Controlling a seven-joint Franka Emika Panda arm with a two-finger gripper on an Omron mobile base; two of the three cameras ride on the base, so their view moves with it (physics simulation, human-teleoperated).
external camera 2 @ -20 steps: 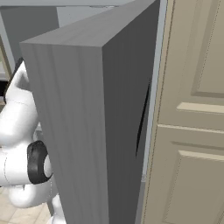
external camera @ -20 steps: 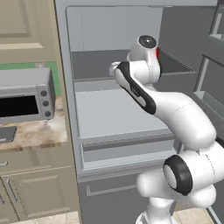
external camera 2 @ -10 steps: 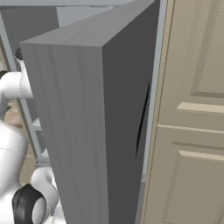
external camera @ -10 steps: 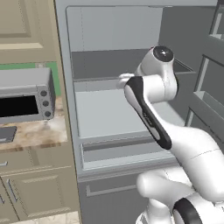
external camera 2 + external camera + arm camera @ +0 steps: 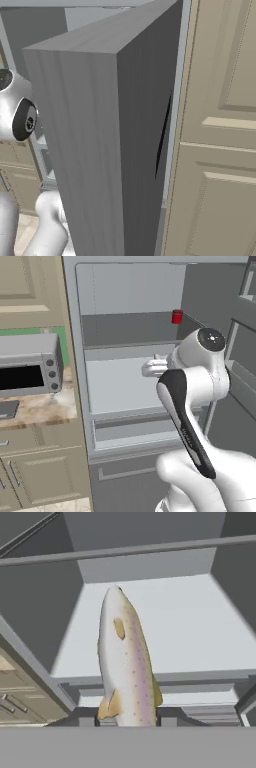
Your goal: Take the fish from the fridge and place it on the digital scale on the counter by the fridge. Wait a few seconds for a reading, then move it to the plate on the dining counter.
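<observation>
My gripper (image 5: 127, 719) is shut on the fish (image 5: 125, 662), a pale silver-tan body with a pinkish stripe and yellow fins. It stands head-up between the two dark fingertips (image 5: 86, 717) in the hand view, with a pale shelf of the fridge (image 5: 130, 386) behind it. From the left base view the gripper (image 5: 146, 368) hangs at the mouth of the open fridge, level with the middle shelf. The digital scale (image 5: 7, 409), a flat dark slab, lies on the marbled counter (image 5: 47, 410) left of the fridge.
A grey toaster oven (image 5: 27, 363) stands on the counter behind the scale. A small red item (image 5: 176, 316) sits on the fridge's upper shelf. The open fridge door (image 5: 100, 145) stands close on the right, with tan tall cupboards (image 5: 220, 125) beyond it.
The jaws narrowed onto the fish. The hand has come down and to the right, out toward the fridge's front, while the elbow swung right and nearer the camera.
</observation>
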